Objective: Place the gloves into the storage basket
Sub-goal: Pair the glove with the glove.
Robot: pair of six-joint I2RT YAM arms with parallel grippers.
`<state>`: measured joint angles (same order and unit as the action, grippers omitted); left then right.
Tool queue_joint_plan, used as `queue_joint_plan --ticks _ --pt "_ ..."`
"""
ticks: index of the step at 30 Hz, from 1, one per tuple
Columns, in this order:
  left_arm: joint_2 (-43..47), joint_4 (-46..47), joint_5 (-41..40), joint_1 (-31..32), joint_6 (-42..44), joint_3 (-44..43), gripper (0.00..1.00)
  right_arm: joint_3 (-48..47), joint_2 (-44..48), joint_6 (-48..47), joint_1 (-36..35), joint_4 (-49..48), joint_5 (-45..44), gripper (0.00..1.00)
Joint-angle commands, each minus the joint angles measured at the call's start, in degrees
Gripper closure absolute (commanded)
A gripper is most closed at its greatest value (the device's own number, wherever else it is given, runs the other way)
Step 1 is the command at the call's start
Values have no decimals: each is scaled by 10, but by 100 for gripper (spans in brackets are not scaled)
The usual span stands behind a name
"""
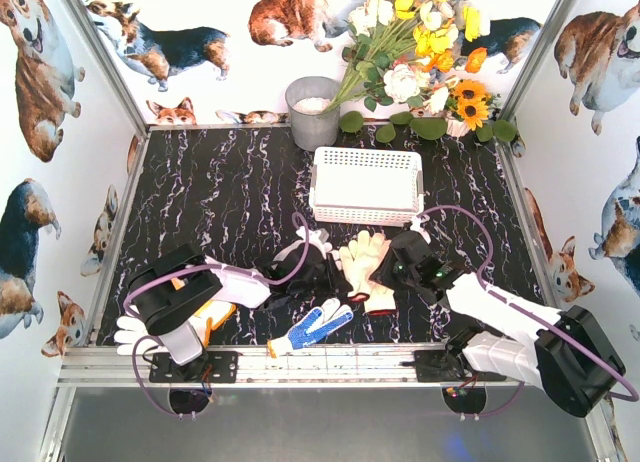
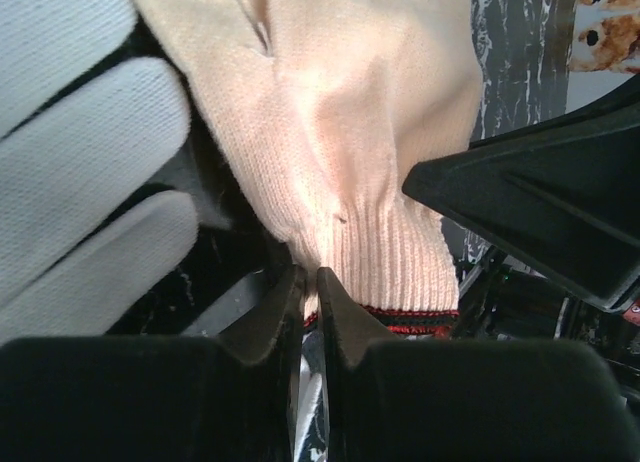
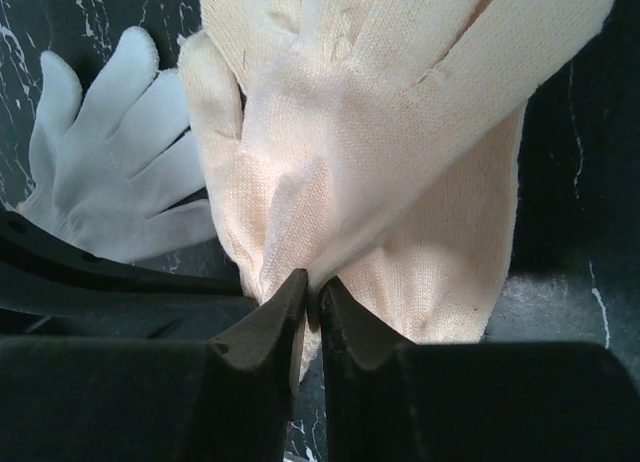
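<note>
The black marbled table (image 1: 220, 202) carries the white storage basket (image 1: 366, 214) at its far middle. Just near of it, outside, lies the pale yellow glove (image 1: 365, 267); a blue-dotted glove (image 1: 310, 329) lies nearer still. My left gripper (image 2: 310, 287) is clamped on the yellow glove's cuff edge, and my right gripper (image 3: 312, 292) pinches a fold of its knit.

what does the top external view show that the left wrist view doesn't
Only the top external view: the storage basket, the grey bucket and the blue-dotted glove. Only the left wrist view: the left gripper pinched shut on the red-trimmed cuff of the pale yellow glove. Both: that pale yellow glove and a white glove beside it.
</note>
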<state>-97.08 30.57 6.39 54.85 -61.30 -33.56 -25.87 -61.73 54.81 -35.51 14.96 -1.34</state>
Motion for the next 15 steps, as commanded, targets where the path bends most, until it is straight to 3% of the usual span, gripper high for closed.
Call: queue_joint_plan --ticks 1,15 --pt "7 -8 -32 19 -5 -28 98 -32 16 -30 -1 11 -36 87" --pt "4 -48 -26 48 -6 -61 100 -49 27 -85 20 67 -14 86"
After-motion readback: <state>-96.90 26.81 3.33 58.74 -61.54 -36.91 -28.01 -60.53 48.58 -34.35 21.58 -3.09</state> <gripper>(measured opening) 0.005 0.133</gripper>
